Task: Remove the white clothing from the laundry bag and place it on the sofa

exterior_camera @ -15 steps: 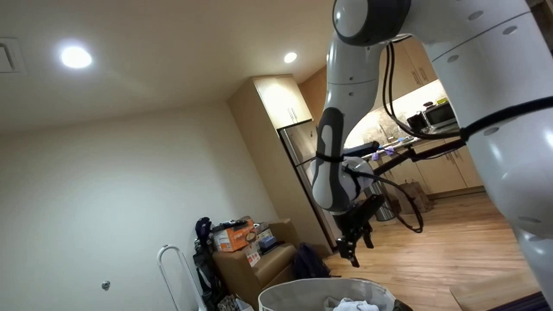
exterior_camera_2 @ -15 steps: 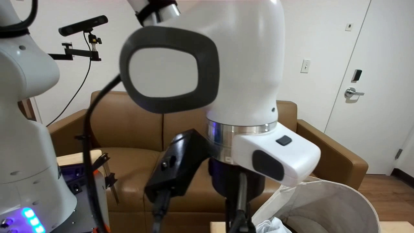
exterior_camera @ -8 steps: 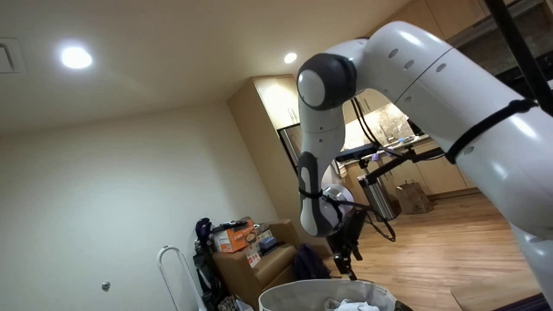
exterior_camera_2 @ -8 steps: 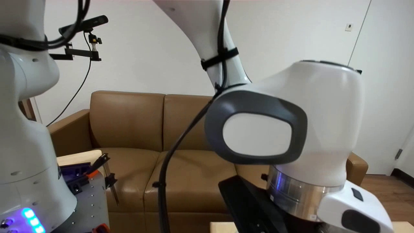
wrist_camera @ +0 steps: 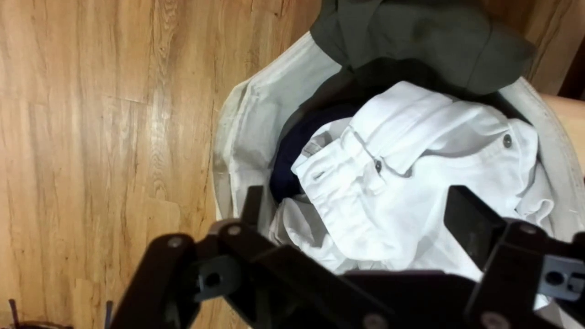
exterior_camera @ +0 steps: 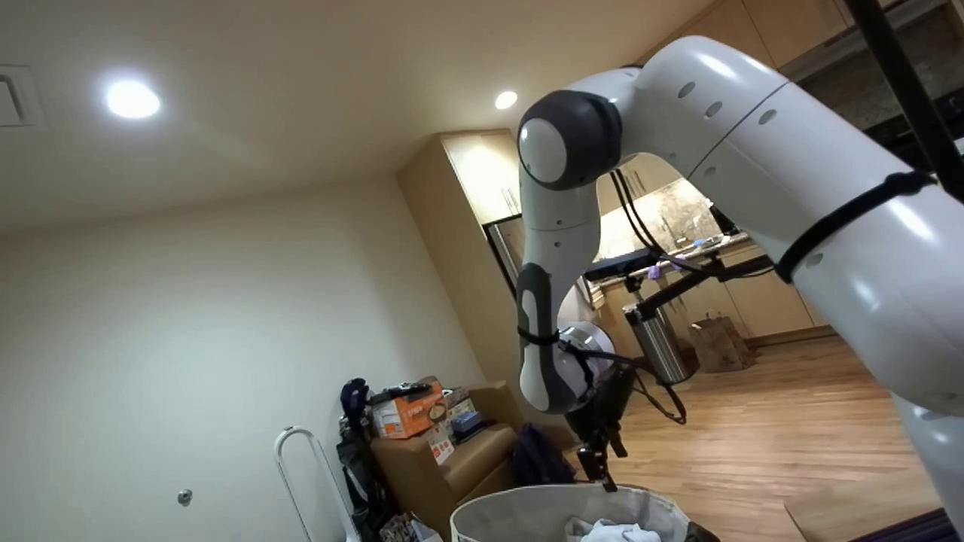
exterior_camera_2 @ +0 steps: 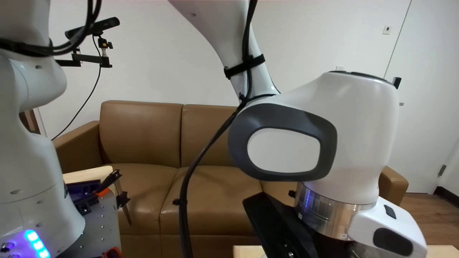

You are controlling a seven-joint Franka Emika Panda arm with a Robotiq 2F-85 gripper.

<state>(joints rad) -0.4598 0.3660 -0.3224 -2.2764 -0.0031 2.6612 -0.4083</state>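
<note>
Gripper (wrist_camera: 354,203) is hovering above the laundry bag (wrist_camera: 283,87) with its jaws standing wide apart. In the wrist view, you are seeing the white buttoned garment (wrist_camera: 402,201) lying crumpled inside the laundry bag, next to dark-blue cloth (wrist_camera: 292,146).

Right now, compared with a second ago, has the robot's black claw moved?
Yes, downward: in an exterior view, the gripper has dropped closer to the laundry bag, which stayed put.

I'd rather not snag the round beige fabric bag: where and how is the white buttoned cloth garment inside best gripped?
Probably pinch the white buttoned cloth garment at its folded middle, coming straight down: loose folds overlap there, away from the wall of the bag, whose top is open.
</note>
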